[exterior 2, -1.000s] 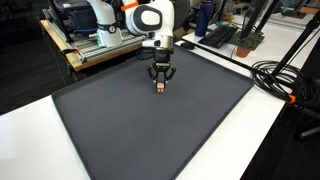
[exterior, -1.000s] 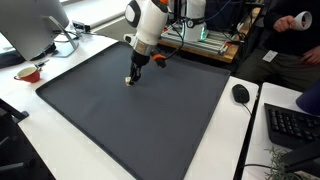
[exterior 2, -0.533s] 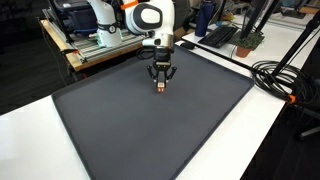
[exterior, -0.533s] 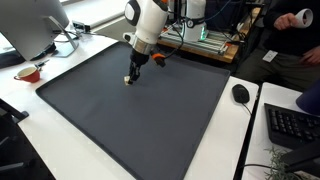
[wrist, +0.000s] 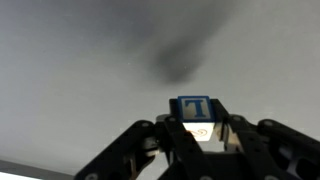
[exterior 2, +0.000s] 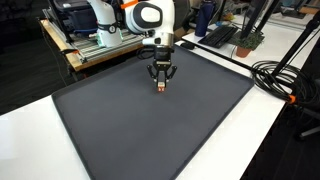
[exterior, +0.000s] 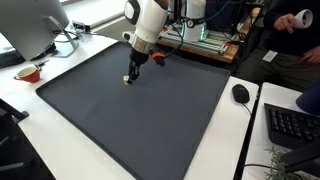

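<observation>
My gripper (exterior: 130,78) (exterior 2: 160,86) is down at the far part of a dark grey mat (exterior: 140,110) (exterior 2: 150,125), seen in both exterior views. It is shut on a small wooden letter block (wrist: 196,118) with a blue "T" face on top and a pale face with an orange mark below. In the wrist view the black fingers (wrist: 198,135) press the block from both sides. The block (exterior 2: 160,87) is at or just above the mat; I cannot tell whether it touches.
A red mug (exterior: 29,72) and a monitor (exterior: 30,25) stand by the mat. A mouse (exterior: 240,93), a keyboard (exterior: 292,125) and a seated person (exterior: 290,40) are at the other side. Black cables (exterior 2: 285,80) lie on the white table.
</observation>
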Action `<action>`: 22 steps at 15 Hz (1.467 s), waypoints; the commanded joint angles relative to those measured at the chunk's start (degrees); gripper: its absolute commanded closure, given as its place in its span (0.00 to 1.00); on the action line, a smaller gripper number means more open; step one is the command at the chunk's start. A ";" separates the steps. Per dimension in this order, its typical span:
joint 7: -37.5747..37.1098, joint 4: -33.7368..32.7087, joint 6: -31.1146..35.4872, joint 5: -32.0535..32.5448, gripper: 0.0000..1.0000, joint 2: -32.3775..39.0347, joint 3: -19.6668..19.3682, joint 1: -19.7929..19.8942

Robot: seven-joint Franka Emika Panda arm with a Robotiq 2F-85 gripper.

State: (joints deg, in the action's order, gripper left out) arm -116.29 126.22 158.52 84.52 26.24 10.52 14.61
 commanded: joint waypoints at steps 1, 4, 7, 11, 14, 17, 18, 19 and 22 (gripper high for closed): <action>0.00 0.00 0.00 0.00 0.66 0.00 0.00 0.00; 0.00 0.00 0.00 0.00 0.66 0.00 0.00 0.00; 0.00 0.00 0.00 0.00 0.66 0.00 0.00 0.00; -0.19 -0.43 -0.04 0.21 0.91 0.41 -0.11 -0.02; 0.65 -1.64 0.29 -0.30 0.91 2.06 -0.19 0.24; 0.80 -2.53 0.75 -0.21 0.91 3.41 -0.39 0.45; 1.10 -2.72 0.74 -0.44 0.91 3.84 -0.39 0.52; 1.36 -2.88 0.86 -0.60 0.91 4.24 -0.37 0.63; 1.66 -2.91 0.87 -1.12 0.41 4.70 -0.18 0.83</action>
State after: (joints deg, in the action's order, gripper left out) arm -116.17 124.09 158.52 84.52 30.02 10.18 14.80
